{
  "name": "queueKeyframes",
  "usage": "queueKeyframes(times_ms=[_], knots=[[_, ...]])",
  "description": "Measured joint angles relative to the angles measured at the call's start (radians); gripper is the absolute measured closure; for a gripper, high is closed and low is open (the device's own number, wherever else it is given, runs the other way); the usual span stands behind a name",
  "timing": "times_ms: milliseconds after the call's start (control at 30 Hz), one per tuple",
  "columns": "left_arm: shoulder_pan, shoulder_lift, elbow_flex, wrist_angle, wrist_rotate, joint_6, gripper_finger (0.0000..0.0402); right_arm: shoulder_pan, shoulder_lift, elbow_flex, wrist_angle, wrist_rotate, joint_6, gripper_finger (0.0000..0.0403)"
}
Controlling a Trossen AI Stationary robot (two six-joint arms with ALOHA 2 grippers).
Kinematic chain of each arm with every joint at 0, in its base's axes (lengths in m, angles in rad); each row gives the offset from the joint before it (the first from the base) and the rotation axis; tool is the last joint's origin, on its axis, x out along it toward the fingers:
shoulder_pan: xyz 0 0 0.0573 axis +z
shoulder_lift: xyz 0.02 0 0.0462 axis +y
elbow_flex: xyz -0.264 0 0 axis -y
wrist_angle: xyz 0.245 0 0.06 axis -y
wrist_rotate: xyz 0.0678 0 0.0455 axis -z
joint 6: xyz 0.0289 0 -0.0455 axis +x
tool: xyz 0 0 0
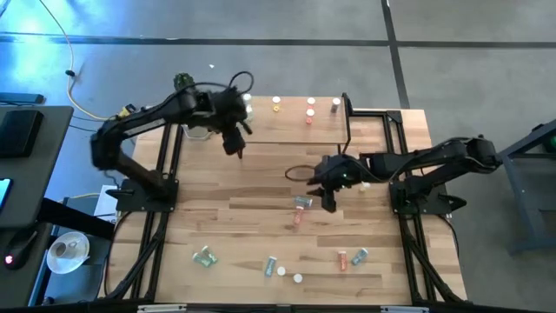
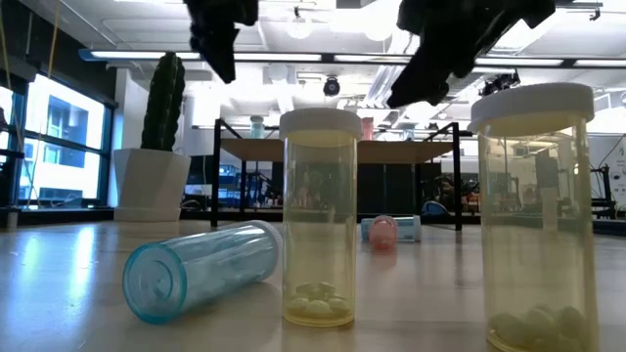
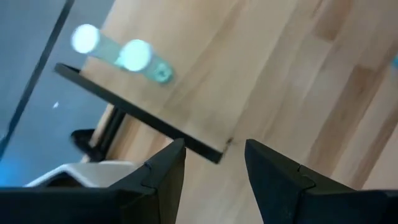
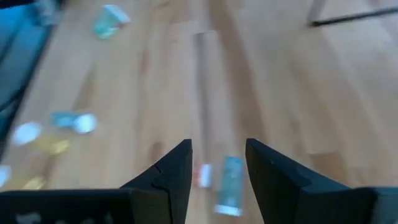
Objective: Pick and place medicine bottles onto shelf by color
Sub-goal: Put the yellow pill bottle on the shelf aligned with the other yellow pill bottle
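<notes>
The light-wood shelf stands at the table's far side with several white-capped medicine bottles along its far edge. Two green ones stand near its left corner. My left gripper hangs open above the shelf's near left part, holding nothing. My right gripper hangs open above mid-table, just right of a teal bottle and a pink bottle, both lying on their sides. In the right wrist view the teal one and the pink one show beyond the fingers' gap.
More bottles are scattered near the front edge: a green one, a pale one, a red one and a teal one. The white cactus pot stands at the shelf's left end. A dark cable loop sticks out from my right arm's wrist above mid-table.
</notes>
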Motion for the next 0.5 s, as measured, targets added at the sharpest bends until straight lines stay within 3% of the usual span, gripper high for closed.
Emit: queueKeyframes(times_ms=[333, 500], knots=[[-0.127, -0.235, -0.392, 0.35, 0.029, -0.094, 0.0245, 0.071, 0.0, 0.011, 0.011, -0.106, 0.085, 0.0261], [-0.199, -0.285, -0.581, 0.622, 0.061, -0.115, 0.0245, 0.112, 0.001, 0.011, 0.015, -0.17, -0.023, 0.0261]])
